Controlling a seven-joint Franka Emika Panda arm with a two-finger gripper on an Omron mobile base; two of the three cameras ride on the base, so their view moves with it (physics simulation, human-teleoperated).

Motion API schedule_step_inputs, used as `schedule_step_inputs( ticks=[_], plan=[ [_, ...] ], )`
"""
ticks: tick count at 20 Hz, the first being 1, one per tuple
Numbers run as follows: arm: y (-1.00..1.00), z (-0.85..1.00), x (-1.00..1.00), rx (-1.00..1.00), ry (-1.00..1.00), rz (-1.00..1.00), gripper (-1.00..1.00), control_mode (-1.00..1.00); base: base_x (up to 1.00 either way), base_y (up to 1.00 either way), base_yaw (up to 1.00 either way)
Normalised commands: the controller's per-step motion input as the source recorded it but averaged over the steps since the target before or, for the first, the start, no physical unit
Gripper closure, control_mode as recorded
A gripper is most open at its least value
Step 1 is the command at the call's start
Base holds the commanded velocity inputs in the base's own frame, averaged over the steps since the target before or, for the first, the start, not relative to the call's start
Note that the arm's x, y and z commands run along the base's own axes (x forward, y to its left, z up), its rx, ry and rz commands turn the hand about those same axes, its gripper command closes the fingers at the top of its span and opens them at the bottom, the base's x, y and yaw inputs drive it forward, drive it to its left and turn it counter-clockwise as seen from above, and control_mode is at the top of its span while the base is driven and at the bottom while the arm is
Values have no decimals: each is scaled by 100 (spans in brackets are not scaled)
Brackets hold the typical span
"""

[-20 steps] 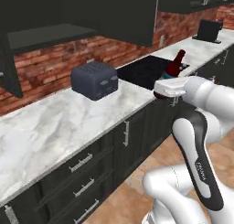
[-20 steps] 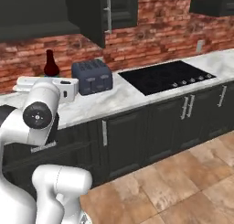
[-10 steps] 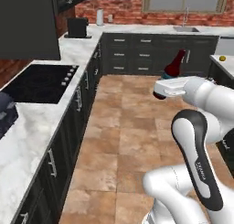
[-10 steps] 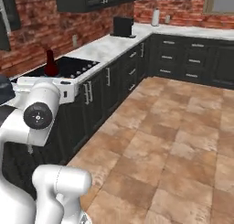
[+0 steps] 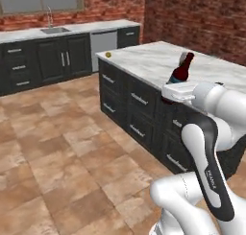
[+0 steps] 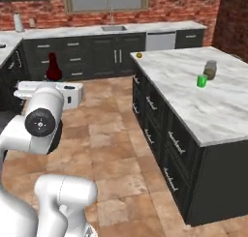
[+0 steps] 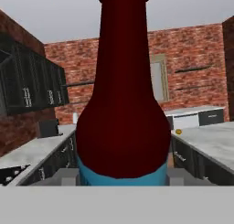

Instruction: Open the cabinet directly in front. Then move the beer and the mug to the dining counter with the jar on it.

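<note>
Gripping beer — claw level, fwd

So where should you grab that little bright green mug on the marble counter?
Grip the bright green mug around its round body, from the side facing away from the small clear glass jar. It stands upright, the jar is close by, and its handle is too small to see.

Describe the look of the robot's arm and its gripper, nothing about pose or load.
The arm is glossy white with rounded, tubular links; a dark grey band with small white lettering runs along one link, and a dark round joint cap shows in the right base view. The gripper is a flat white block. No loose cables show.
</note>
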Motion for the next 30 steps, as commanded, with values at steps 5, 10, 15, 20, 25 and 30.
schedule_step_inputs(
  ticks=[5,10,15,20,25,30],
  plan=[
    [0,0,0,0,0,0,100,100,-6,-21,-90],
    [0,0,0,0,0,0,100,100,-3,-35,-59],
    [0,0,0,0,0,0,100,100,1,11,0],
    [0,0,0,0,0,0,100,100,2,100,-19],
    [0,0,0,0,0,0,100,100,0,100,-35],
    [0,0,0,0,0,0,100,100,11,100,-33]
  ],
)
